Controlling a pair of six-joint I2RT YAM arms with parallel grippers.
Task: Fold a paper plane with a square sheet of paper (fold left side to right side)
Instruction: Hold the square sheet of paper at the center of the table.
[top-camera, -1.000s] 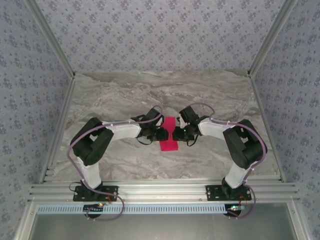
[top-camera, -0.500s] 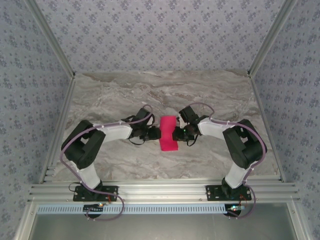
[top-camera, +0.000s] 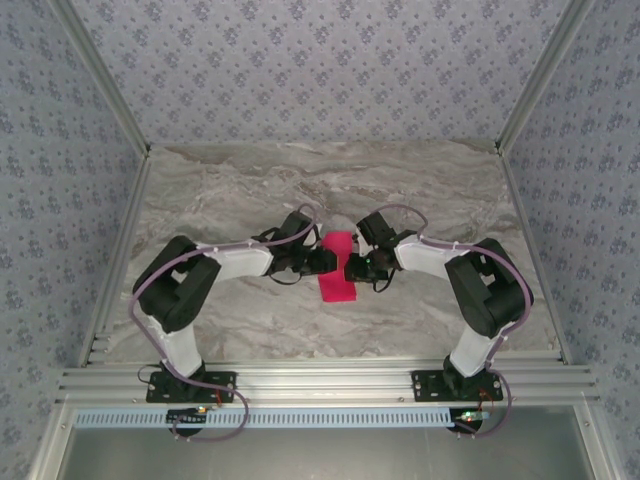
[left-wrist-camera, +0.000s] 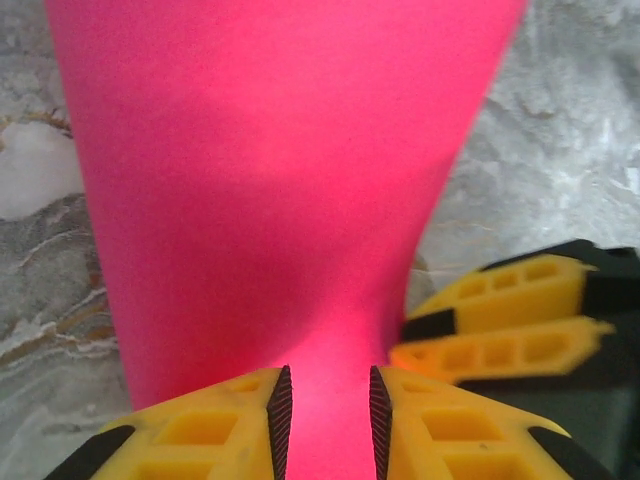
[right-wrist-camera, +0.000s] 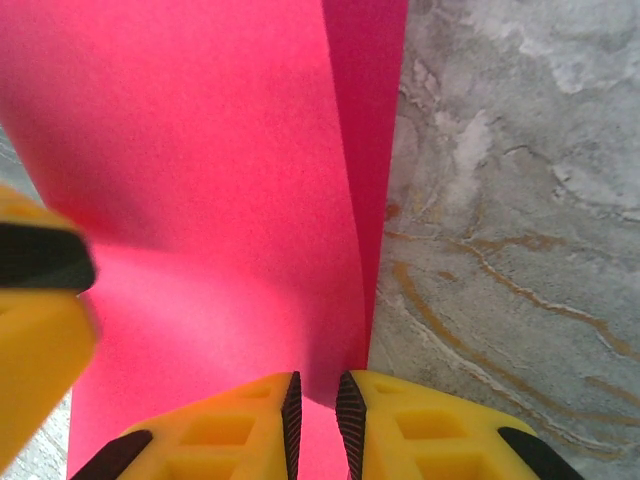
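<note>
At the centre of the top view, on the marbled worktop (top-camera: 240, 190), the left claw (left-wrist-camera: 325, 410) and right claw (right-wrist-camera: 318, 405) each reach for the square sheet of paper (top-camera: 337, 268) from opposite sides; to crease cleanly, I judge they should keep edges aligned.

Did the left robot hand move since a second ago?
Yes. The left gripper backed off leftward, then came back right to the pink paper, ending near where it started; its base stayed put.

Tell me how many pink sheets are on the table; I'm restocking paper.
1: the square sheet of paper, partly folded, mid-table between the left end effector and right end effector. Extra sheets underneath could be hidden.
</note>
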